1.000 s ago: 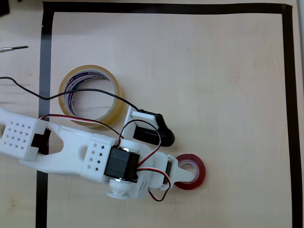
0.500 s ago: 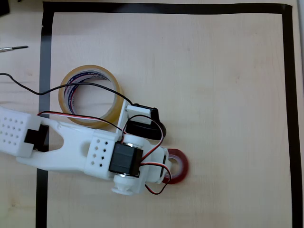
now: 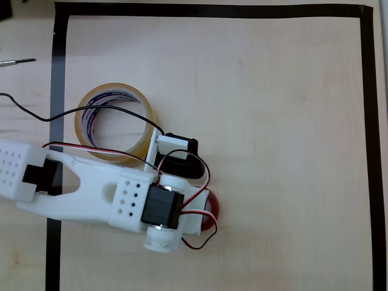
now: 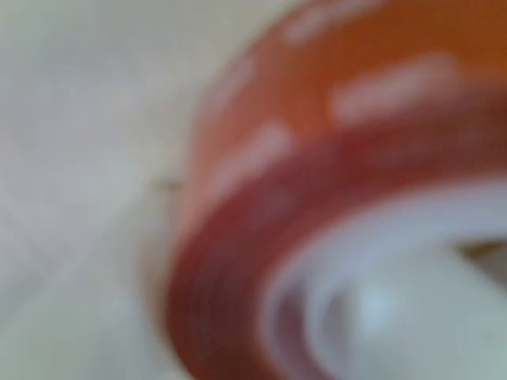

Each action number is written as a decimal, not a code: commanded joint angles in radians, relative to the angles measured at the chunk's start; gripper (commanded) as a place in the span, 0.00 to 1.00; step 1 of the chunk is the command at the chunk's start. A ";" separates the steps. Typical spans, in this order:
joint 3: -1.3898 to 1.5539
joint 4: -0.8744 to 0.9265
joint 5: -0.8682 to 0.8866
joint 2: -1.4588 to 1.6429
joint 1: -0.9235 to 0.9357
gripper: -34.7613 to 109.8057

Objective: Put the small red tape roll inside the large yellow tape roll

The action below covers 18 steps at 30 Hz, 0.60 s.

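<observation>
You have pulled the small red tape roll [image 3: 209, 213] back toward the arm over the last second: it lay out in the open at about four o'clock from the wrist, and now only a red sliver shows past the white gripper [image 3: 200, 209] in the overhead view, close under the arm. It has also come nearer the large yellow tape roll [image 3: 115, 123], which sits where it was, at roughly ten o'clock from the red one and still apart from it. In the wrist view the red roll [image 4: 261, 237] looms very close and blurred, its white core at lower right, so it travels with the claw; I judge the claw is clamped on it, though the fingers themselves are hidden and I cannot tell for sure. That suggests the carry has begun, with the drop into the yellow ring's hole left to do. Print shows on both rolls, blue and red inside the yellow core, but none is readable.
</observation>
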 commanded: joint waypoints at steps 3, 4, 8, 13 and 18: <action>0.037 0.021 -0.023 0.382 0.011 0.24; 0.069 0.021 -0.023 0.454 0.003 0.24; 0.232 0.021 -0.023 0.716 -0.046 0.24; 0.558 0.021 -0.025 0.992 -0.143 0.24; 0.877 0.021 -0.005 1.127 -0.236 0.24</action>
